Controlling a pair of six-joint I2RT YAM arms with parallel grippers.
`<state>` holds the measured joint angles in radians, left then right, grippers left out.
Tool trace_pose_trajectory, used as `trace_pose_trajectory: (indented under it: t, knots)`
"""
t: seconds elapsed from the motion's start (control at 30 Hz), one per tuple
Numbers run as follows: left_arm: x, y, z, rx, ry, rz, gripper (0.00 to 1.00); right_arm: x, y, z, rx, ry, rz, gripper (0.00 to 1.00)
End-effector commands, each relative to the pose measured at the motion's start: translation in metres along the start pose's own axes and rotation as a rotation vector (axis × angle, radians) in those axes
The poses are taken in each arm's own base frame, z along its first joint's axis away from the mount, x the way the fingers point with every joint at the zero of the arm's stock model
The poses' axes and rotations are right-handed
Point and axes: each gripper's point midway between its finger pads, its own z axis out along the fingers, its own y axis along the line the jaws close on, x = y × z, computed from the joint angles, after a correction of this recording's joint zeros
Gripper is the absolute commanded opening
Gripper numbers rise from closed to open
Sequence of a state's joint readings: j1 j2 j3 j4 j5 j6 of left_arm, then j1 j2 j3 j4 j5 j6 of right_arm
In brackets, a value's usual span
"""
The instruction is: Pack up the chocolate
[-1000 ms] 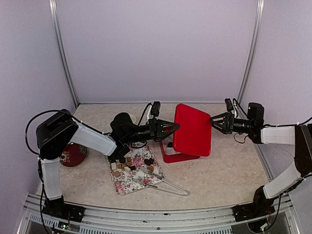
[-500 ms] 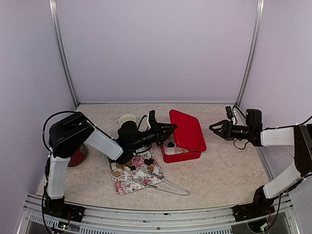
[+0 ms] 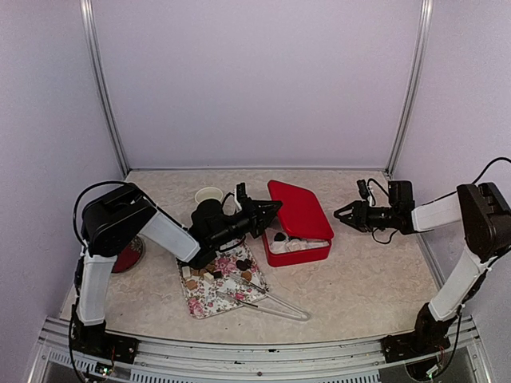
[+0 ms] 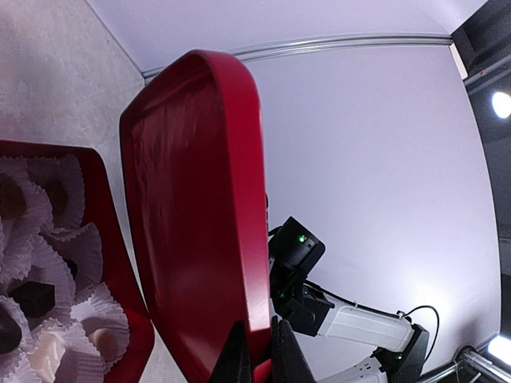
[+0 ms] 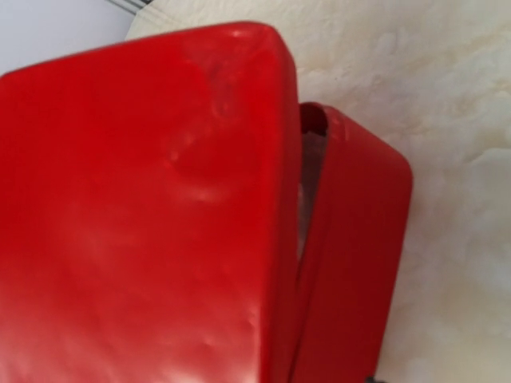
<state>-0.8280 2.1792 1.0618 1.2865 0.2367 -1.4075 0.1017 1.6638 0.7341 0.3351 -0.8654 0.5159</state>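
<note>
- Red, rounded-rectangle lid [image 3: 299,209]: a second ago it stood nearly upright above the shallow red box [image 3: 299,255]. Now it has come lower but is still clearly tilted over the box, with the far side raised.
- The left gripper [image 3: 271,210] is clenched on the lid's rim. In the left wrist view its fingertips [image 4: 239,359] pinch that edge from both sides.
- The right gripper [image 3: 343,213], which was at the lid's right edge a second ago, has moved down. It is apart from the lid, its jaws parted around nothing and narrower than they were.
- The small brown, tan and cream chocolates [image 3: 214,269] mostly lie on the flowered rectangular tray [image 3: 200,303], just left of the box. A few sit in the white crinkled paper liners [image 4: 76,247] inside the box.
- Judgement: the lid is being lowered by the left arm alone. With so many sweets still on the tray, the packing looks far from complete.
- The lid covers most of the box from above, so how many liners are filled cannot be told.
- The right wrist view is almost all red lid and box wall, and its own fingers are out of shot.
- Whether the lid is hinged to the box cannot be made out.
- The left arm hides the tray's far end.
</note>
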Motion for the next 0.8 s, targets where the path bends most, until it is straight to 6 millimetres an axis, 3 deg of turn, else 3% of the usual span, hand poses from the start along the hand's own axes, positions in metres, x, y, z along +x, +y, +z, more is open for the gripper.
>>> trace_pose_trajectory:
  t: [0.0,0.2,0.5,0.77]
  knots:
    - [-0.006,0.002,-0.005,-0.013,-0.008,0.000,0.00,-0.006,-0.001,0.015,0.001,0.004,-0.036,0.55]
    - [0.000,0.005,-0.006,-0.008,0.048,-0.015,0.00,-0.008,-0.008,0.026,-0.003,0.018,-0.037,0.55]
    - [0.021,0.002,-0.010,0.029,0.144,-0.077,0.00,-0.013,-0.005,0.026,-0.003,0.024,-0.052,0.60]
    - [0.004,0.019,-0.020,-0.031,0.087,-0.119,0.00,-0.004,-0.006,0.034,-0.020,0.052,-0.027,0.56]
